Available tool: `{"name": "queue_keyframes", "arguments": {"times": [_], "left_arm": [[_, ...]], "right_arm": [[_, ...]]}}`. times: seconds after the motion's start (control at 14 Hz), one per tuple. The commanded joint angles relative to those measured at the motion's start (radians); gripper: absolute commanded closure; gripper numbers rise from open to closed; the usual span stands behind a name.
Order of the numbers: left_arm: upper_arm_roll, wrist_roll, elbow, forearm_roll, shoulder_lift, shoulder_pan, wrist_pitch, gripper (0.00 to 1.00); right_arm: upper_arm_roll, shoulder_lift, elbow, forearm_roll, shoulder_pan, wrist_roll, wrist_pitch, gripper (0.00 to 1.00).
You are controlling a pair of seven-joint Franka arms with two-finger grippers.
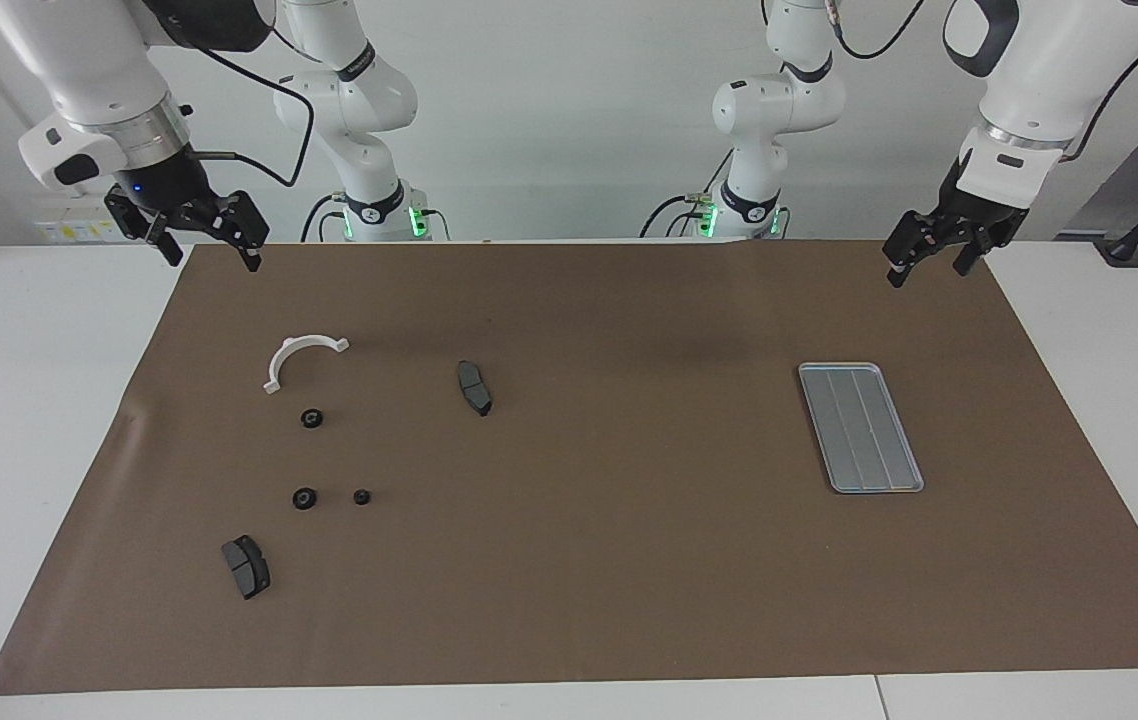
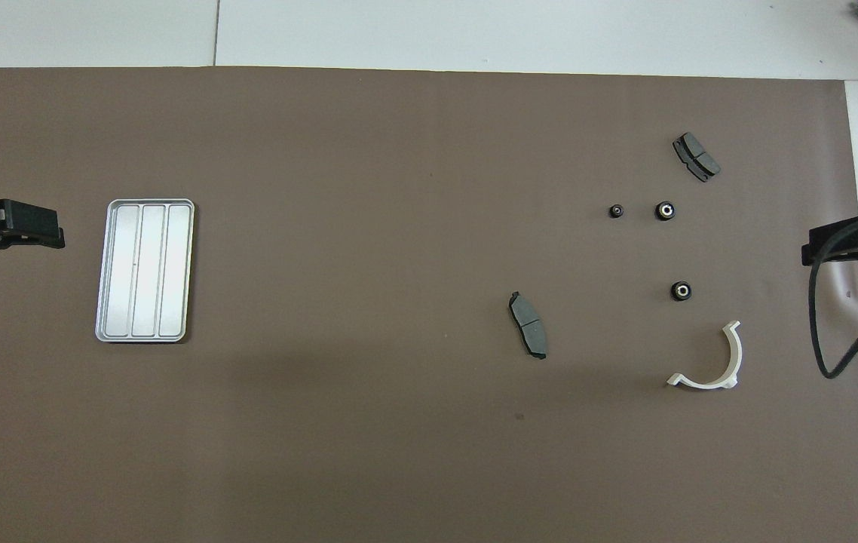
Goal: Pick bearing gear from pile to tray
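Opening stage, no part yet taken: we see three bearing gears lying loose on the brown mat toward the right arm's end of the bench. The right pincer [image 1: 201,238] hangs released and empty above the mat corner at the robots' edge, its arm bent steeply down. Below it lie the white bracket [image 1: 301,358], a first gear [image 1: 312,418], then two gears [image 1: 304,498] [image 1: 362,496] side by side, and a brake pad [image 1: 246,566] nearest the bench's outer edge. A second brake pad [image 1: 474,387] sits mid-mat. The tray [image 1: 860,427] lies empty toward the left arm's end. The left pincer [image 1: 932,258], likewise released and empty, waits above its own corner. We judge the next move to be the right arm descending on one gear, demanding fine centring.
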State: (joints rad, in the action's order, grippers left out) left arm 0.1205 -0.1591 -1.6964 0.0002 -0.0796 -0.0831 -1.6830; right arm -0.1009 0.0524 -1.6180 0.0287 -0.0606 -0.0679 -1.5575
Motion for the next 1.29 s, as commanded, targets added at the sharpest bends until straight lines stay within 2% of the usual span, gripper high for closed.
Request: {"name": "queue_keyframes", "arguments": {"times": [0.0,0.64,1.0,1.22], "left_arm": [[-0.002,0.001,-0.020,0.004,-0.020,0.002,-0.003,0.00],[-0.002,0.001,-0.020,0.004,-0.020,0.002,-0.003,0.00],[-0.002,0.001,-0.020,0.004,-0.020,0.002,-0.001,0.00],[-0.002,0.001,-0.020,0.004,-0.020,0.002,-0.001,0.00]], "right_arm": [[0.001,0.024,-0.036,0.004,0.005,0.033,-0.019,0.00],[0.001,0.040,-0.085,0.003,0.008,0.036,-0.070,0.00],[0.003,0.040,-0.255,0.002,-0.001,0.037,-0.315,0.00],[0.003,-0.034,-0.290,0.002,-0.001,0.072,-0.416,0.00]]}}
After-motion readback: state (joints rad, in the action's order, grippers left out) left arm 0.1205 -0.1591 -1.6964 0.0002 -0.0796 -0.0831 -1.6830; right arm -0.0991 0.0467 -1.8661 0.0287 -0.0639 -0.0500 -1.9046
